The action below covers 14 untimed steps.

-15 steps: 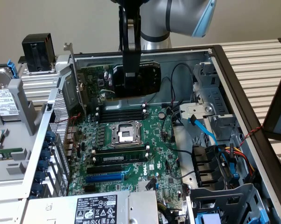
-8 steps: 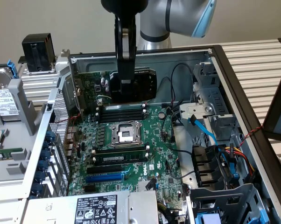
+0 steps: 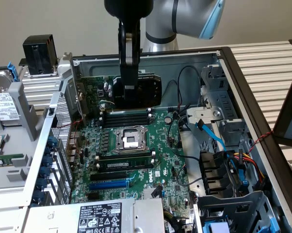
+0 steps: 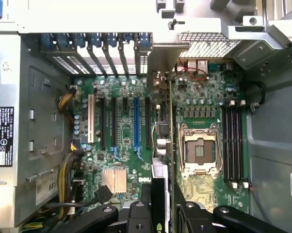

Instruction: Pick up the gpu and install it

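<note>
The gpu [image 3: 148, 90], a green card with a black shroud, hangs on edge above the far part of the green motherboard [image 3: 136, 160] inside the open computer case. My gripper [image 3: 129, 94] comes down from above and is shut on it. In the wrist view the gpu [image 4: 161, 141] appears edge-on between my fingers [image 4: 141, 211], over the strip of board between the black expansion slot [image 4: 147, 121] and the CPU socket [image 4: 199, 155]. Its silver bracket end points toward the case's slot openings [image 4: 112, 53].
Blue slot [image 4: 136, 121] and white slot [image 4: 91, 119] lie beside the black ones. RAM slots [image 3: 126, 116] sit behind the CPU socket [image 3: 129, 138]. A power supply [image 3: 102, 216] is in front, cables and drive cages [image 3: 223, 155] on the exterior view's right, a loose hard drive [image 3: 3, 104] outside left.
</note>
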Each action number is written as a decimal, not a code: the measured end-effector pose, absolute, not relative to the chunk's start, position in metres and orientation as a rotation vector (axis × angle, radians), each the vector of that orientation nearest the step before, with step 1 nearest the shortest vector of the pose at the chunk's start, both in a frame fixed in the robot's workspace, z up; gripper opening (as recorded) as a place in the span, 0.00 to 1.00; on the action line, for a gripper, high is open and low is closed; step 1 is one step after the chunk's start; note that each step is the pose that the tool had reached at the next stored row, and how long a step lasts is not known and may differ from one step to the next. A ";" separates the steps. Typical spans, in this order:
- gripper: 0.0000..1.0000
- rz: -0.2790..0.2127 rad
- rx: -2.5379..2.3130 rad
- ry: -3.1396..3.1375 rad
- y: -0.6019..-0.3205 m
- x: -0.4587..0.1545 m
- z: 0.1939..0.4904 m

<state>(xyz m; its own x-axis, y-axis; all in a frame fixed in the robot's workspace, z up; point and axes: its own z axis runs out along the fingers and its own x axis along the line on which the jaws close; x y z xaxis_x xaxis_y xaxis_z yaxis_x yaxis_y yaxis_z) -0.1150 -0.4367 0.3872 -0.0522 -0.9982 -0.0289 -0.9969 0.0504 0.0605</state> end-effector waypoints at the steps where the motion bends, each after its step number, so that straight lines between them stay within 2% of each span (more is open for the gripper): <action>1: 0.27 -0.100 2.148 -2.262 -0.437 -0.115 0.387; 14: 0.27 -0.093 2.145 -2.259 -0.432 -0.119 0.386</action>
